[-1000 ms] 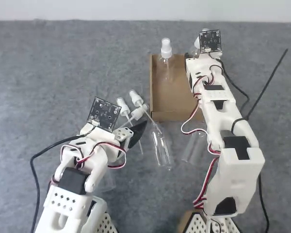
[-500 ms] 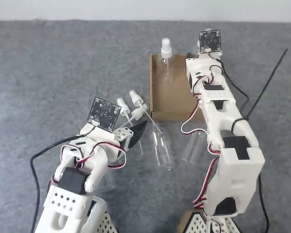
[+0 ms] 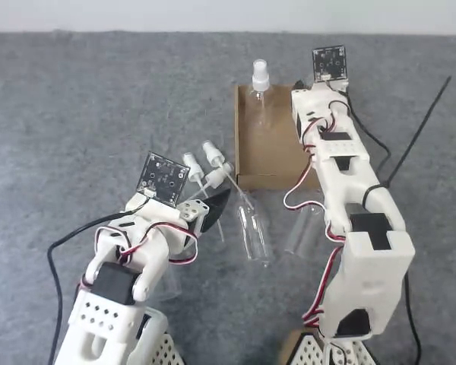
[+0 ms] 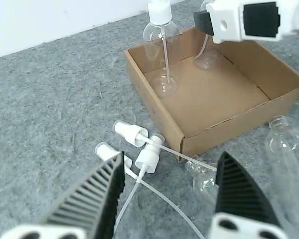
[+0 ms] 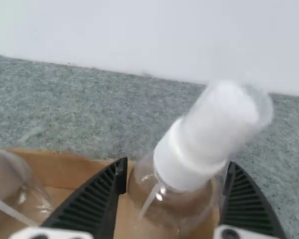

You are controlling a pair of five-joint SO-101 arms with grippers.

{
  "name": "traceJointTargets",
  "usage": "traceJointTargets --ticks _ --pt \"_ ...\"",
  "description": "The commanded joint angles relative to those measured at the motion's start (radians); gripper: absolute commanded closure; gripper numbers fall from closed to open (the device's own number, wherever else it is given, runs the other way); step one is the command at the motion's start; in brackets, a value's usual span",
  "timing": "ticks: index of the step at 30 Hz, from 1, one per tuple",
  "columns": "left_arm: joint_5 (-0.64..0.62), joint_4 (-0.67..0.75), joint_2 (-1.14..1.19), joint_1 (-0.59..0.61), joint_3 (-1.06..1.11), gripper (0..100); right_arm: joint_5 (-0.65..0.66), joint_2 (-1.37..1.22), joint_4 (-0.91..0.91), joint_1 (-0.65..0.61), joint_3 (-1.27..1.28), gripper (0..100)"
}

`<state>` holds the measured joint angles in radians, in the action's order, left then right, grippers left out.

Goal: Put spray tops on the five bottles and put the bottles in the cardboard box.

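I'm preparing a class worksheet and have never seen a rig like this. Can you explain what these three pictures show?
These are two small robot arms at a table, each ending in a two-fingered gripper. One picture looks down from a fixed camera above. The other two come from a camera on each arm's wrist. On the grey carpet lie three loose spray tops and topless bottles, beside a cardboard box. One capped bottle stands in the box. The left gripper is open near the spray tops and holds nothing. The right gripper is at a second capped bottle in the box; whether it grips it is unclear.
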<state>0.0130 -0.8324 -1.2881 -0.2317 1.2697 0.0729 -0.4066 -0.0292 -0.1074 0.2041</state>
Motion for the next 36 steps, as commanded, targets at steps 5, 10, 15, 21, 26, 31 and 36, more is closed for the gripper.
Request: traceJointTargets --ticks 5,10,15,21,26,31,36 --pt "0.002 0.031 -0.017 0.008 -0.008 73 -0.003 0.033 0.142 0.002 -0.236 75.0" --pt "0.002 0.031 -0.017 0.008 -0.008 73 -0.006 0.033 0.449 0.022 -0.508 75.0" --pt "0.003 0.031 -0.017 0.008 -0.008 73 -0.009 0.033 0.796 0.041 -0.75 75.2" --pt "0.003 0.031 -0.017 0.009 -0.008 73 -0.009 0.056 1.198 0.004 -0.977 75.2" --pt "0.002 0.031 -0.017 0.009 -0.008 73 -0.009 0.16 1.488 -0.054 -1.066 75.3" --pt "0.0 0.031 -0.017 0.009 -0.008 73 -0.003 0.265 1.735 -0.087 -1.066 75.3" --pt "0.0 0.031 -0.017 0.009 -0.008 73 0.0 0.361 1.828 -0.054 -0.936 76.4"
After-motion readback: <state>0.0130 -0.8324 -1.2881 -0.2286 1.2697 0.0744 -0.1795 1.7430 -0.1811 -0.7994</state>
